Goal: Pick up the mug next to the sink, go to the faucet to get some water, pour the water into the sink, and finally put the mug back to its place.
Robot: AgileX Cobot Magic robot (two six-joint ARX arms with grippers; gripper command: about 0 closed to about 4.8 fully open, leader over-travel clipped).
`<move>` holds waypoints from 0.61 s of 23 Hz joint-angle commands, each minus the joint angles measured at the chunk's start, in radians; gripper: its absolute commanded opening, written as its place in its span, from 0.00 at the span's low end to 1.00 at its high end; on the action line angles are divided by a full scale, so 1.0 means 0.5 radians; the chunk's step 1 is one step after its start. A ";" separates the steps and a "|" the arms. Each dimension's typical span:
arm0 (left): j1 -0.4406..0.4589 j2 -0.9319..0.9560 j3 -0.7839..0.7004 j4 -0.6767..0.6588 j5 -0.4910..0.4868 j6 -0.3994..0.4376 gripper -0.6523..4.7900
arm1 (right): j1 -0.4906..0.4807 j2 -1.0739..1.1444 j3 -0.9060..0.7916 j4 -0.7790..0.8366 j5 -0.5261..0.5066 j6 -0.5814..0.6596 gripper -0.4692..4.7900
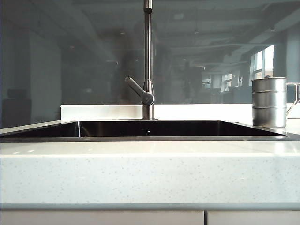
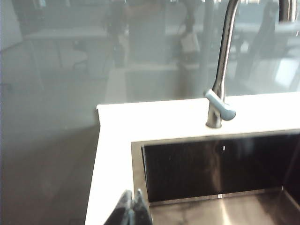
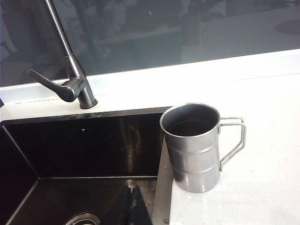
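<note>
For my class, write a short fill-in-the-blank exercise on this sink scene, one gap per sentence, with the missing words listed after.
1. The mug stands upright on the countertop, to the ____ of the sink in the exterior view.
2. The faucet rises behind the sink, its lever pointing to the ____ in that view.
3. The left gripper and right gripper, both out of the exterior view, are both ____.

Missing words: right; left; shut

Exterior camera sits low, level with the countertop [image 1: 150,173], facing the faucet [image 1: 148,61] at twelve o'clock. Both wrist cameras look down closer, sharing faucet and sink [image 3: 93,154]; right adds the mug [image 3: 193,146].
</note>
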 commanded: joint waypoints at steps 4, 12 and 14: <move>0.141 -0.321 -0.409 0.157 0.015 -0.140 0.12 | -0.001 -0.005 0.011 0.035 0.003 0.007 0.07; 0.217 -0.744 -0.836 0.258 -0.008 -0.157 0.12 | -0.001 -0.006 0.011 0.035 0.003 0.007 0.07; 0.217 -0.742 -0.950 0.393 -0.006 -0.159 0.12 | -0.001 -0.006 0.011 0.034 0.002 0.007 0.07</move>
